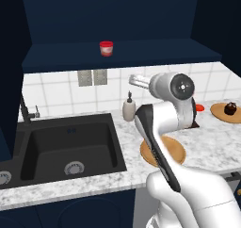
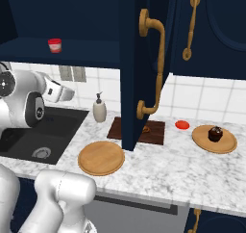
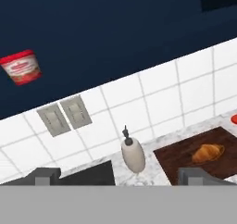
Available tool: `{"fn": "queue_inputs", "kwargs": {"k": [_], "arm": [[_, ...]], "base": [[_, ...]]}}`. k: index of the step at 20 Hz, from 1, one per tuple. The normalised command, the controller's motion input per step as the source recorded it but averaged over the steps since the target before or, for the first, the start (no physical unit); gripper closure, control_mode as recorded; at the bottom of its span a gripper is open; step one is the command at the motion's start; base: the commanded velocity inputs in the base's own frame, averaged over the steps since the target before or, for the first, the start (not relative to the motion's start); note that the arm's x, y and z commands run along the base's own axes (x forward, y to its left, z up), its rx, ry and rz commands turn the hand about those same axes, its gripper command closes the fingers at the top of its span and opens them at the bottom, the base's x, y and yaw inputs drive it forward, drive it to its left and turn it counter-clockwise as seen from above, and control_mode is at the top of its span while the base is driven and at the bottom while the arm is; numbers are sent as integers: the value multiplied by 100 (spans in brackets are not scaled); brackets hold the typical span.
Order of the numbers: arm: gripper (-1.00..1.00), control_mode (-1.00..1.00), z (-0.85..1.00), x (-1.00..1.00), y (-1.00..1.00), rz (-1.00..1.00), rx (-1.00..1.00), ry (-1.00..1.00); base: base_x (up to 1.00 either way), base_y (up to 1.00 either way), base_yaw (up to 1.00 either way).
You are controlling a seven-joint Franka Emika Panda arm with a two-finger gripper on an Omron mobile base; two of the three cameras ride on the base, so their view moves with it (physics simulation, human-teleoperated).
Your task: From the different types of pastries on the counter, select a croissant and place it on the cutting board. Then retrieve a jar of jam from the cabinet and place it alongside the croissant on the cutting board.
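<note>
A white robot arm rises over a white marble counter (image 2: 158, 167) with grey veining. Nearest the base, a round light-tan wooden plate (image 2: 101, 158) lies bare on the counter, to the right of a dark sink (image 1: 66, 147). In the hand view the gripper (image 3: 118, 177) shows its two dark fingertips (image 3: 44, 176) set wide apart with nothing between them, so the claw is released and empty, raised above the counter. Farther back, the dark brown cutting board (image 3: 185, 153) lies flat, and the golden-brown croissant (image 3: 208, 152) rests on it. A beige soap dispenser (image 2: 99, 109) stands just left of the board, against the white tiled wall. To the right of the board sit a small flat red disc (image 2: 182, 125) and a second wooden plate (image 2: 226, 143) carrying a dark brown muffin (image 2: 215, 134). Higher and farthest back, the navy cabinet door (image 2: 144, 68) with its curved bronze handle (image 2: 154, 63) hangs open, and the red jar of jam (image 1: 106, 48) stands upright on the cabinet shelf (image 1: 70, 57), well apart from the gripper.
</note>
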Motion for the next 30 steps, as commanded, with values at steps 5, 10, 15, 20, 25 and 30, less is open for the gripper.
{"fn": "queue_inputs", "kwargs": {"k": [5, 10, 15, 20, 25, 30], "arm": [[-100, -100, 93, -21, 39, 6, -24, -1], [-100, -100, 33, 7, 27, 10, -14, -3], [-100, -100, -6, 22, 5, 0, -1, 0], [-100, -100, -4, 23, 5, 0, 0, 2], [-100, -100, 16, 59, 7, 0, 0, 2], [-100, -100, 13, 35, 21, 7, -2, -8]], "base": [[0, 0, 0], [0, 0, 0], [0, 0, 0], [0, 0, 0], [0, 0, 0], [0, 0, 0]]}}
